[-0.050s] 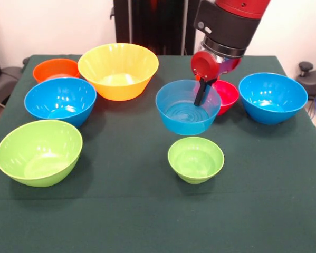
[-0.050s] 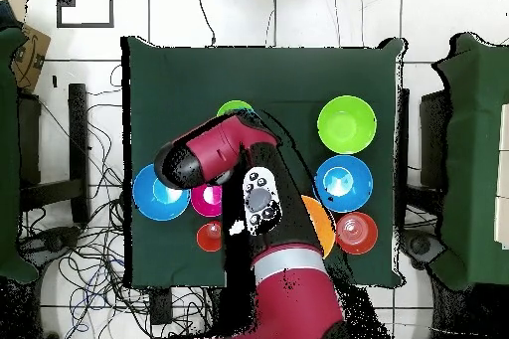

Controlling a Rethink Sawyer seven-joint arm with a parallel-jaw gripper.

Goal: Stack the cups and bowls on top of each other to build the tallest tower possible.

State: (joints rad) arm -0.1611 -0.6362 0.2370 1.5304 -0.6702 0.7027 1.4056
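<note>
Hand (image 1: 201, 94): reaches inside the middle blue bowl (image 1: 188, 108) at its far rim; grip state cannot be told.
Bowls: unstacked on the green tabletop (image 1: 147, 211).

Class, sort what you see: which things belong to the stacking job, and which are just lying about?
Job: yellow bowl, orange bowl, lime bowl, small green bowl, red-pink bowl, blue bowls.
Lying about: floor cables.

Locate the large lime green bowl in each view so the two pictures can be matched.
Front view: the large lime green bowl sits at lower left, towards the table's near edge.
Overhead view: it sits at upper right, uncovered by the arm.
Shared landmark: the blue bowl next to it in both views.
</note>
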